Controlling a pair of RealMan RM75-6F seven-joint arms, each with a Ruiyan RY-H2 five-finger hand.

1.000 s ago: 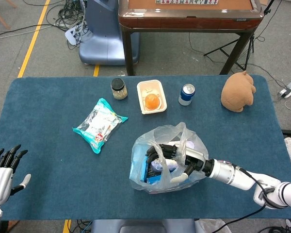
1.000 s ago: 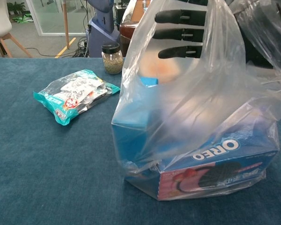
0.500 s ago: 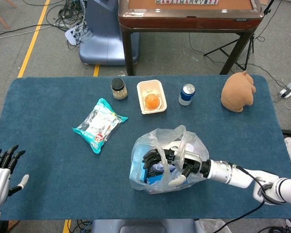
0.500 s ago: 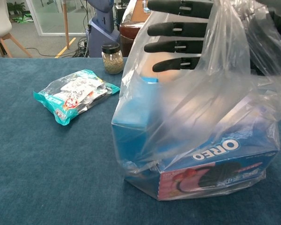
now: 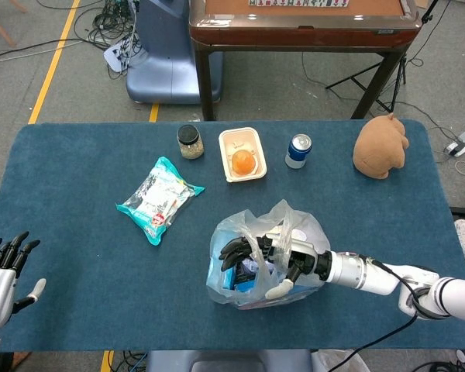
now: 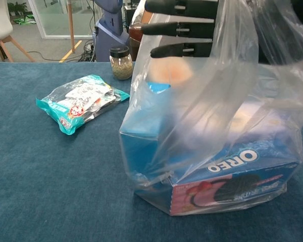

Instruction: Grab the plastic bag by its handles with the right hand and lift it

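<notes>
Writing: "OREO" in white letters on the blue box (image 6: pixel 227 166) inside the plastic bag (image 6: pixel 212 126); pink panel with a dark cookie picture below the word. Print on the teal snack packet (image 6: pixel 78 103) too small to read. No legible label on the jar (image 6: pixel 121 62) or the blue can (image 5: pixel 297 150).

Plastic bag: near the front edge of the blue table (image 5: pixel 77 232), right of centre; clear film, base resting on the cloth in the chest view, box edges pressing against the film.

Handles: drawn upward over the right hand (image 5: pixel 265 257), film looped across the palm area; exact run of each loop hard to tell through the clear plastic.

Right hand fingers: dark fingers (image 6: pixel 184 27) stretched out nearly straight and slightly apart, pointing left through the handle loops above the box; pale thumb (image 5: pixel 275 290) angled down along the bag's front side. Touching the film, not wrapped tight around it; carrying the handles across the fingers rather than clenched.

Left hand: at the front left corner of the table (image 5: pixel 1 271), fingers straight and spread, holding nothing, touching nothing seen.

Teal snack packet: flat on the cloth, left of the bag, well apart from it.

Jar: dark lid, upright, near the far edge, just beside the white tray.

White tray (image 5: pixel 234 145): holding an orange fruit (image 5: pixel 242 162).

Blue can: upright, right of the tray.

Brown plush toy (image 5: pixel 380 146): far right corner.
</notes>
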